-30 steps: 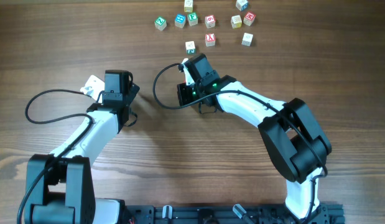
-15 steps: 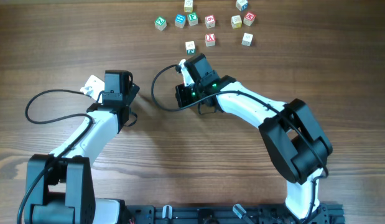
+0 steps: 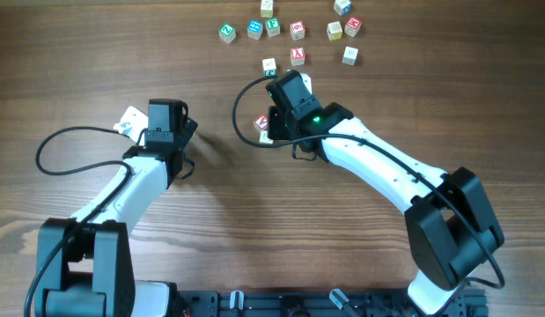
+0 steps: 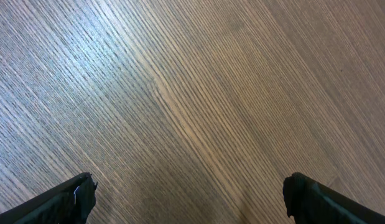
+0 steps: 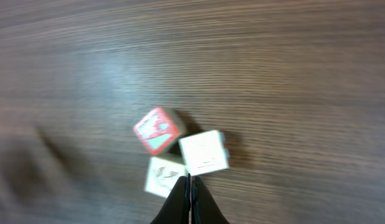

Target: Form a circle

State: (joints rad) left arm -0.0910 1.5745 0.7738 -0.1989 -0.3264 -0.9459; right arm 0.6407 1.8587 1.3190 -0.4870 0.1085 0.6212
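The circle is only a tight cluster of three tiny letter cubes. In the right wrist view, a red-faced cube (image 5: 156,129) and two pale cream cubes (image 5: 204,151) (image 5: 165,175) touch one another. My right gripper (image 5: 189,182) is shut and empty, its tips at the near edge of the two pale cubes. From overhead, the red-faced cube (image 3: 261,122) peeks out just left of my right gripper (image 3: 274,126). My left gripper (image 4: 191,196) stands open over bare wood, far from the cubes, and sits at the left in the overhead view (image 3: 131,121).
A looser scatter of several green, blue, red-faced and pale cubes (image 3: 297,30) lies along the far edge. One pale cube (image 3: 269,66) sits alone just beyond the right wrist. A black cable (image 3: 241,110) loops left of the right wrist.
The right wrist has shifted right and a little toward the far edge. The red-faced cube now shows at its left. The left arm has not moved.
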